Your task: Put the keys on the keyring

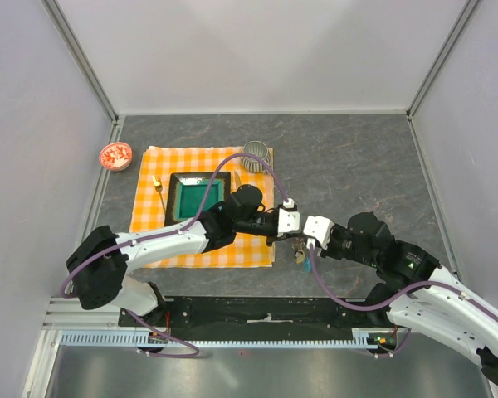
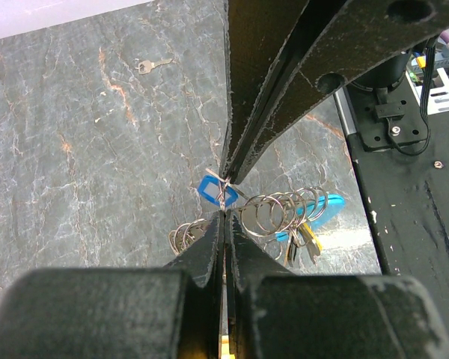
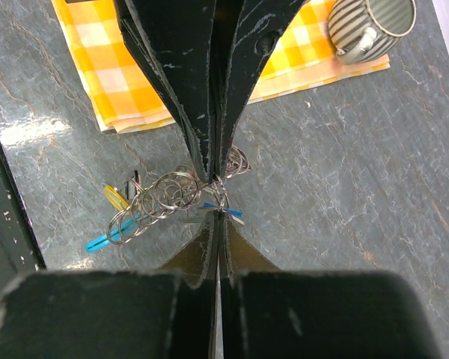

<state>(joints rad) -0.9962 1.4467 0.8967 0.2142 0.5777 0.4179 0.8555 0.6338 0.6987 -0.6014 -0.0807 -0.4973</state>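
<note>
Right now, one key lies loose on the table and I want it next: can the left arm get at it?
Probably not yet: the left gripper has its jaws shut on the keyring; the right arm also blocks the loose key.

No legible text, label, brand, number or sign on anything in any view.

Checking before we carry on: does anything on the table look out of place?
One small key lies alone on the grey table, far from the bunch of rings and keys. It looks like a stray. Nothing appears spilled or damaged.
</note>
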